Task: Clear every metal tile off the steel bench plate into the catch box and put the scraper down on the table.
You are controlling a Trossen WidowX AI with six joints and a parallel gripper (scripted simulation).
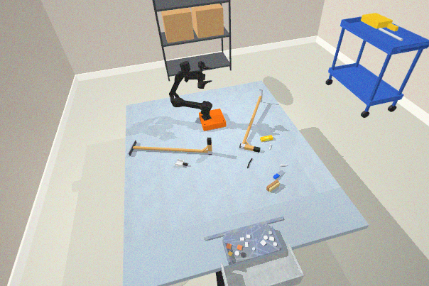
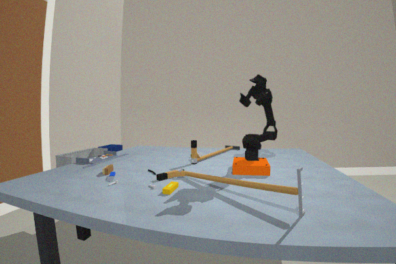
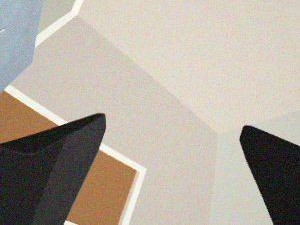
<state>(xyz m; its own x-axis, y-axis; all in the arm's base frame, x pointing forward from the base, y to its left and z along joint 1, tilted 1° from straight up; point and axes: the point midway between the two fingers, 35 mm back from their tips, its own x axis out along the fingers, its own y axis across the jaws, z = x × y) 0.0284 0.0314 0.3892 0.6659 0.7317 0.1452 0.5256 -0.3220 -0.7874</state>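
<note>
Pincer (image 1: 210, 74) (image 2: 246, 87) (image 3: 174, 127) wide, nothing between fingertips, raised high above table (image 1: 170, 205) (image 2: 131, 202). Below pincer, apart from it: dark-bladed long-handled tool (image 1: 170, 149) (image 2: 214, 154) and pale-bladed one (image 1: 253, 118) (image 2: 242, 181); cannot tell which is long scraper. Well apart from pincer, across table: steel bench plate (image 1: 261, 256), small tiles (image 1: 239, 247) scattered on it, catch box (image 1: 270, 274) just beyond.
</note>
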